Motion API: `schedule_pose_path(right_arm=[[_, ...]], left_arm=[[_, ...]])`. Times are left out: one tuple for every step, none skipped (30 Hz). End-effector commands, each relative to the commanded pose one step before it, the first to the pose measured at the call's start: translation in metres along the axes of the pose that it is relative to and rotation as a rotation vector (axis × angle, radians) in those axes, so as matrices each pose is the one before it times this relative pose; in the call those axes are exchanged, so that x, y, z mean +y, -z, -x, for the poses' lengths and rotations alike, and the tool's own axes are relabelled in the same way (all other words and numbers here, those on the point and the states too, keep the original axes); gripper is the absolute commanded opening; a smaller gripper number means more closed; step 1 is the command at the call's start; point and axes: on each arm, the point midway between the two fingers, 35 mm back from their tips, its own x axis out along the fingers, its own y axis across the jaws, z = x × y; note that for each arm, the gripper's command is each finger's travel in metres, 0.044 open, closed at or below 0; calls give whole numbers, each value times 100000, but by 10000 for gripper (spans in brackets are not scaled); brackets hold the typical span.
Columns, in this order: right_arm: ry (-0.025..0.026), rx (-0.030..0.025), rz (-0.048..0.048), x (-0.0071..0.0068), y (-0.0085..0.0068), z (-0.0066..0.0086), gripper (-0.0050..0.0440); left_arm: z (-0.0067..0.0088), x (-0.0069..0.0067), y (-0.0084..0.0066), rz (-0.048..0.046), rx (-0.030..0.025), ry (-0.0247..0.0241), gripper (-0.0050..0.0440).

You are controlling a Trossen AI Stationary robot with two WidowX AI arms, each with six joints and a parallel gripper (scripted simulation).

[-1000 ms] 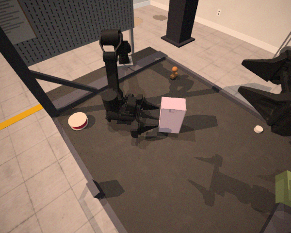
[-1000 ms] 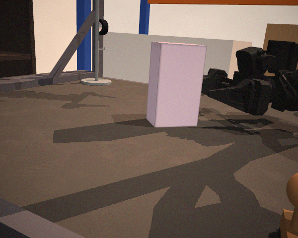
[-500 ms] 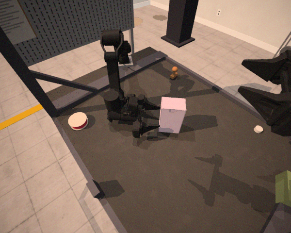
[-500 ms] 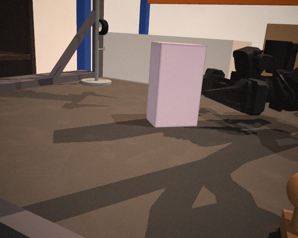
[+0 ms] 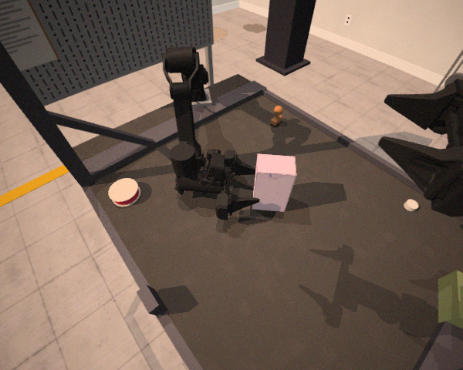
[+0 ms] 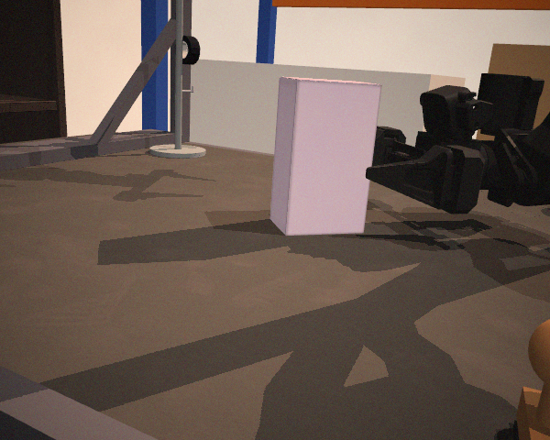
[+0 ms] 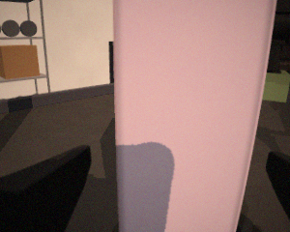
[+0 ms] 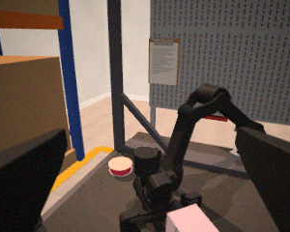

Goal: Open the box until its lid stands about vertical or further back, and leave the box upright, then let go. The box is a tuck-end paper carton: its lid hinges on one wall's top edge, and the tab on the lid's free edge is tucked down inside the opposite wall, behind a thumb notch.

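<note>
Two grippers, both spread wide and holding nothing: the left gripper (image 5: 256,186) (image 6: 372,156) (image 7: 178,157) (image 8: 163,217) beside the carton, the right gripper (image 5: 383,118) (image 8: 152,136) well apart from it. One pink carton (image 5: 273,191) (image 6: 332,156) (image 7: 188,87) (image 8: 173,223) stands upright on the dark mat (image 5: 263,278) (image 6: 170,307) (image 7: 19,140) (image 8: 87,203) — its single lid (image 5: 275,163) (image 6: 335,81) (image 8: 190,218) closed, contents hidden.
</note>
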Motion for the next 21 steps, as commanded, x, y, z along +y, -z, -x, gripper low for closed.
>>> schedule_pose_path(right_arm=[[333, -1598, -522, -60, -675, 125, 440], [0, 0, 0, 0, 0, 0, 440], [0, 0, 0, 0, 0, 0, 440], [0, 0, 0, 0, 0, 0, 440], [0, 0, 0, 0, 0, 0, 440], [0, 0, 0, 0, 0, 0, 440], [0, 0, 0, 0, 0, 0, 440], [0, 0, 0, 0, 0, 0, 440], [0, 0, 0, 0, 0, 0, 440], [0, 0, 0, 0, 0, 0, 440], [0, 0, 0, 0, 0, 0, 440], [0, 0, 0, 0, 0, 0, 440], [0, 0, 0, 0, 0, 0, 440], [0, 0, 0, 0, 0, 0, 440], [0, 0, 0, 0, 0, 0, 440], [0, 0, 0, 0, 0, 0, 440], [0, 0, 0, 0, 0, 0, 440], [0, 0, 0, 0, 0, 0, 440], [0, 0, 0, 0, 0, 0, 440], [0, 0, 0, 0, 0, 0, 440], [0, 0, 0, 0, 0, 0, 440]], left_arm=[[-531, -372, -1332, 3101, -550, 126, 440], [-64, 1, -1, 0, -5, 0, 440], [-49, 1, -1, 0, -4, 0, 440], [-35, 1, -1, 0, -3, 0, 440], [-21, 1, 0, 0, -2, 0, 440], [-7, 0, 0, 0, -1, 0, 440], [-7, 0, 0, 0, -1, 0, 440], [-21, -1, 0, 0, -2, 0, 440], [-35, -1, -1, 0, -3, 0, 440], [0, 0, 0, 0, 0, 0, 440], [0, 0, 0, 0, 0, 0, 440], [-49, -1, -1, 1, -4, 0, 440], [-63, -2, -1, 1, -5, 0, 440], [-77, -2, -1, 1, -6, 0, 440], [-91, -2, -2, 1, -7, 0, 440], [-98, -2, -2, 1, -8, 0, 440], [-98, -2, -2, 1, -8, 0, 440], [-98, -1, -2, 1, -8, 0, 440], [-98, -1, -2, 1, -8, 0, 440], [-98, -1, -2, 1, -8, 0, 440], [-98, -1, -2, 1, -8, 0, 440]])
